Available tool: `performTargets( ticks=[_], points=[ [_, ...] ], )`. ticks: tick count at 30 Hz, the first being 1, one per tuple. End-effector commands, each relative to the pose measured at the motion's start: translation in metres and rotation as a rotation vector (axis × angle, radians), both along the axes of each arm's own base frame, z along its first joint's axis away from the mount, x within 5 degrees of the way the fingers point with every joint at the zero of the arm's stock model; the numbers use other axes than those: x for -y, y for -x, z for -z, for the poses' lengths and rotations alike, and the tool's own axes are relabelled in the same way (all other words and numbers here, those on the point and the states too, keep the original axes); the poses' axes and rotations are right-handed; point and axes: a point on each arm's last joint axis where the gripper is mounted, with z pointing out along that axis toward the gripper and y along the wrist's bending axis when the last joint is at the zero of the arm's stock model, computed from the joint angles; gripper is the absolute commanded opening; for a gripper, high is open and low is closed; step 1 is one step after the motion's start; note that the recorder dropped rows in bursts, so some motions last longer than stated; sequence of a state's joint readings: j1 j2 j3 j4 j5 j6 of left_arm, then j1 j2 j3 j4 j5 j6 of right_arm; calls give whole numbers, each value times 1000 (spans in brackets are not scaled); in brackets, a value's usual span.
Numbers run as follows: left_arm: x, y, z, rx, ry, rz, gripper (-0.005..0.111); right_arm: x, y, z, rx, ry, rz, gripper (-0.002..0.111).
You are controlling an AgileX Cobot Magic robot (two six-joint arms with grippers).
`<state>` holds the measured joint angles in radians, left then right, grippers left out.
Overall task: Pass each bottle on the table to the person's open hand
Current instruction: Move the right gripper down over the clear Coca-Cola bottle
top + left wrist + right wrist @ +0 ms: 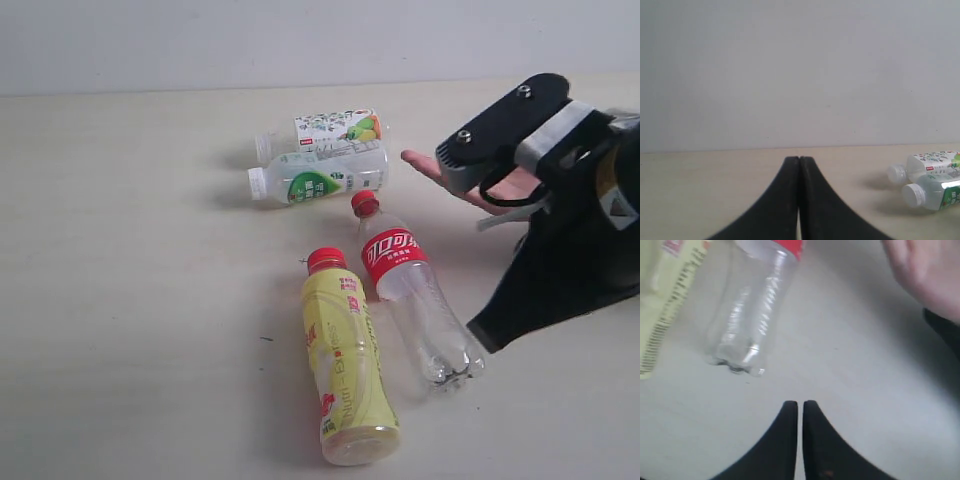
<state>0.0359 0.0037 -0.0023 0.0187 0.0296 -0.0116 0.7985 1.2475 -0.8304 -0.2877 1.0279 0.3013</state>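
Four bottles lie on the table (pixel 130 300). The yellow one with a red cap (pixel 345 360) is nearest. Beside it is a clear one with a red cap and label (pixel 415 300). Farther back lie the green-white labelled bottle (pixel 320 178) and the fruit-print bottle (pixel 330 128). The person's open hand (pixel 425 165) reaches in palm up from the right, partly hidden by my right arm. My right gripper (pixel 478 335) hovers just off the clear red-label bottle's base (pixel 752 315), shut and empty (pixel 800 404). My left gripper (pixel 799 159) is shut and empty, well above the table.
A plain pale wall runs behind the table. The left wrist view shows the two far bottles' white caps (pixel 914 195) off to one side of the left gripper. The yellow bottle (pixel 665 305) lies close alongside the clear one.
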Motion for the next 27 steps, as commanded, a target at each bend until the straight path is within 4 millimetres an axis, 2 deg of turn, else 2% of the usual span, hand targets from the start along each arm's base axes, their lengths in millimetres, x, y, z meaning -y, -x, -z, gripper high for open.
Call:
performTargets(
  ticks=[1, 6, 12, 14, 17, 20, 27],
  points=[
    [0, 0, 1, 2, 5, -3, 0, -23, -6, 13, -47, -120, -38, 17],
    [0, 0, 1, 2, 5, -3, 0, -30, -16, 33, -63, -51, -60, 25],
    [0, 0, 1, 2, 5, -3, 0, -32, -22, 35, -22, -67, -16, 27],
    [0, 0, 1, 2, 5, -3, 0, -33, -25, 34, 11, -90, 12, 32],
    [0, 0, 1, 2, 5, -3, 0, -35, -28, 33, 40, -115, 26, 47],
    [0, 0, 1, 2, 5, -3, 0, -39, -31, 35, 53, -150, 35, 58],
    [0, 0, 1, 2, 5, -3, 0, -50, -39, 53, 48, -174, 54, 61]
  ],
)
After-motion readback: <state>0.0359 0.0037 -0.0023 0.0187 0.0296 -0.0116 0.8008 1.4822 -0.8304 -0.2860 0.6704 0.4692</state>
